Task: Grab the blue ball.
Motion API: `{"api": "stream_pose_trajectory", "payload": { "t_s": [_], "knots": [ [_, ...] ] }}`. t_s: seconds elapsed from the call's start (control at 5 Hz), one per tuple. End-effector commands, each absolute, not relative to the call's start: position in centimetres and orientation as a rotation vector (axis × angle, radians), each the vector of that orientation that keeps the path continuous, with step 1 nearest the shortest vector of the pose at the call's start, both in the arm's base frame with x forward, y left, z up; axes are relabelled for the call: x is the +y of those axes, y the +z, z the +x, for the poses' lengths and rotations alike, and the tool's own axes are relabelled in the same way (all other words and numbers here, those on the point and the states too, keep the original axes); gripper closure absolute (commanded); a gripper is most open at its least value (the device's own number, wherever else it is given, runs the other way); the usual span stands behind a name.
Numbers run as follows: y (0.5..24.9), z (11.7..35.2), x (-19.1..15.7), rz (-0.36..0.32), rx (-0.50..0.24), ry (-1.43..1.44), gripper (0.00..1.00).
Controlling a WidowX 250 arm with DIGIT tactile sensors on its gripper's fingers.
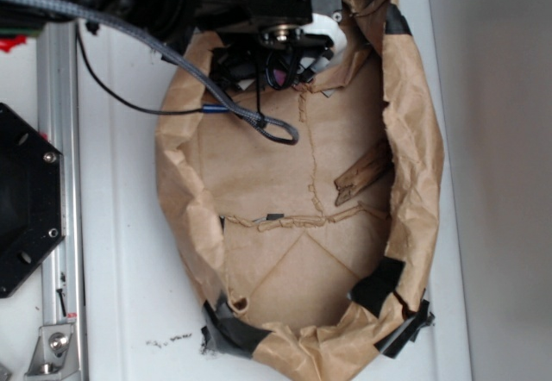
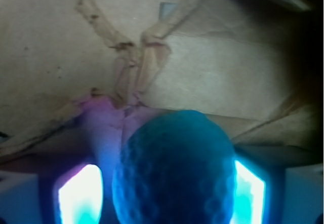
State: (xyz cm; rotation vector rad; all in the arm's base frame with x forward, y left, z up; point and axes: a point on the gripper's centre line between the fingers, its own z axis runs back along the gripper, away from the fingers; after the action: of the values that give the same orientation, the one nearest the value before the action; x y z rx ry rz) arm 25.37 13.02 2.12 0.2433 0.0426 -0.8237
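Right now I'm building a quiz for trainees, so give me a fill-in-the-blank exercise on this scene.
1. In the wrist view, the blue ball sits between the two glowing fingers of the ____.
2. The floor under the ball is crumpled brown ____.
3. In the exterior view, the paper's corners are held by ____ tape.

Missing words: tool; paper; black

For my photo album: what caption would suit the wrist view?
Blue ball sits between the gripper fingers, over crumpled brown paper.

A white table (image 1: pixel 121 252) carries a silver aluminium rail (image 1: pixel 60 183) beside a grey wall (image 1: pixel 504 140).
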Motion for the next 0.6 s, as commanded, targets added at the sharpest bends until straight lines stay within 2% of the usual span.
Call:
{"api": "stream_pose_trajectory", "payload": {
  "t_s": [0.0, 0.2, 0.4],
  "knots": [
    [2.4, 25.8, 12.1, 0.244, 0.042, -0.817, 1.0],
    [5.1, 26.2, 11.3, 0.311, 0.084, -0.734, 1.0],
    [9.1, 26.7, 8.2, 0.303, -0.028, -0.667, 1.0]
  ]
}}
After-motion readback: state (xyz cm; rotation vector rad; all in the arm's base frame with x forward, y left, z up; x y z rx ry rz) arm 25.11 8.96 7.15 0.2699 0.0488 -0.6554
